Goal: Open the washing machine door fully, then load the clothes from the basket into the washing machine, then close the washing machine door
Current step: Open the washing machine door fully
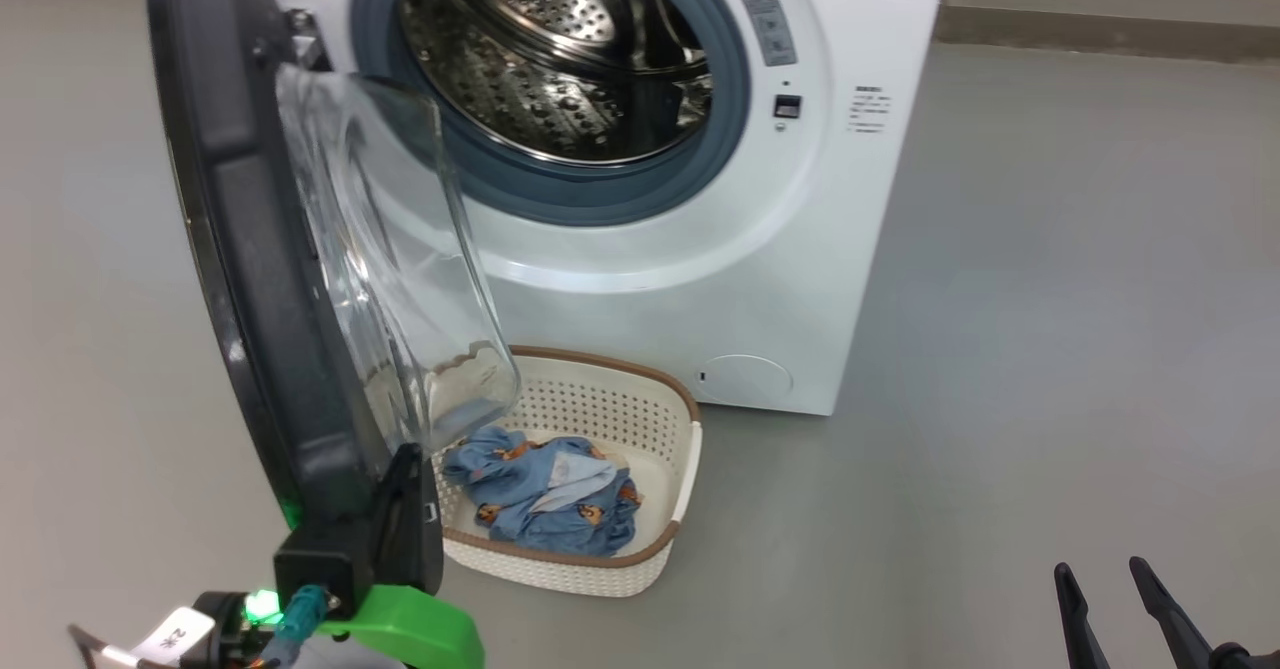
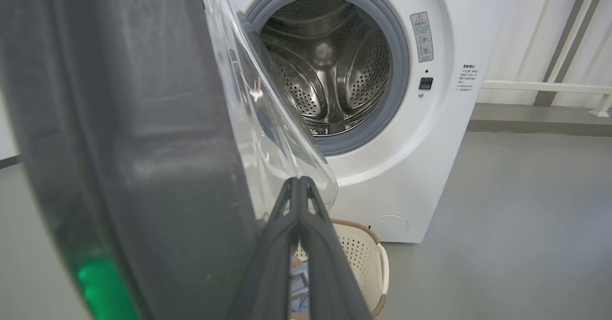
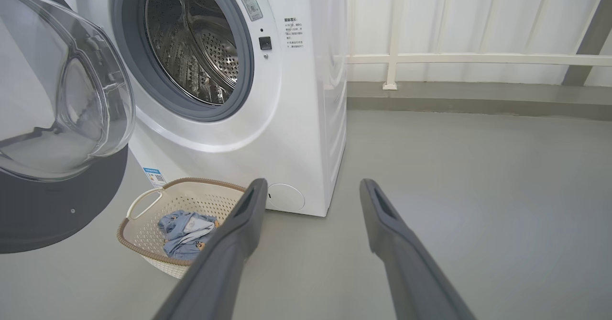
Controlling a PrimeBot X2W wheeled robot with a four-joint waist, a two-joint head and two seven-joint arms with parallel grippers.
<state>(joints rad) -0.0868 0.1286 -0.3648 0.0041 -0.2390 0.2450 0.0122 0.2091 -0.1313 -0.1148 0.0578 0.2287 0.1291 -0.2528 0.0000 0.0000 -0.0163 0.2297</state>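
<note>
Left gripper (image 2: 299, 182), jaws together, sits beside the door (image 1: 240, 249); right gripper (image 3: 311, 188), jaws apart. Clothes (image 1: 545, 497) look soft, light: pinch a fold.

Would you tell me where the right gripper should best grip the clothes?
Probably the raised middle of the clothes, coming from above: they lie low in the basket, whose walls block the sides, and the door stands close on its left.

The door (image 1: 240, 249) covers the left part of the basket (image 1: 640, 419); the head view's edge cuts the door's top. The label (image 1: 869, 109) on the washer (image 1: 800, 279) is too small to read.
</note>
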